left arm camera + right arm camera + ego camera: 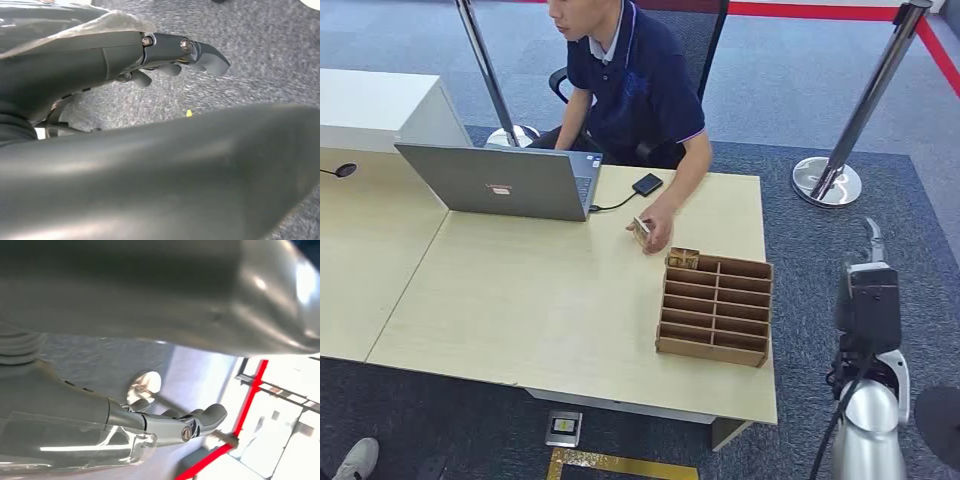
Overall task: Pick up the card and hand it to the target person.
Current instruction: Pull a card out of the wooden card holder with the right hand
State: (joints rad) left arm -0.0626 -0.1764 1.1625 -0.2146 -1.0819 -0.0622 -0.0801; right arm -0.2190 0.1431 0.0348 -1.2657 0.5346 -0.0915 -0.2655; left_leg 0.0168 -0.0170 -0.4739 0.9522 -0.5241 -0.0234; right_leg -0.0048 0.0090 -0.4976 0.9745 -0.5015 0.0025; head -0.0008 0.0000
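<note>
The table (546, 300) carries a slotted wooden organizer (715, 308). Just beyond it the seated person's hand (656, 226) holds the card (641, 231), its long axis slanting toward the organizer. The right hand (875, 243) and left hand (181, 52) hold nothing, fingers loosely apart.

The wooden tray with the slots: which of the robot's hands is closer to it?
The right hand. It hangs just off the table's right edge, beside the wooden tray. The left hand hangs over the carpet, with no tray in its wrist view.

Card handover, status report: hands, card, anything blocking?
Right hand off the table's right side, empty. Left hand over carpet, empty. Card in person's hand, beside wooden organizer. Nothing blocking.
</note>
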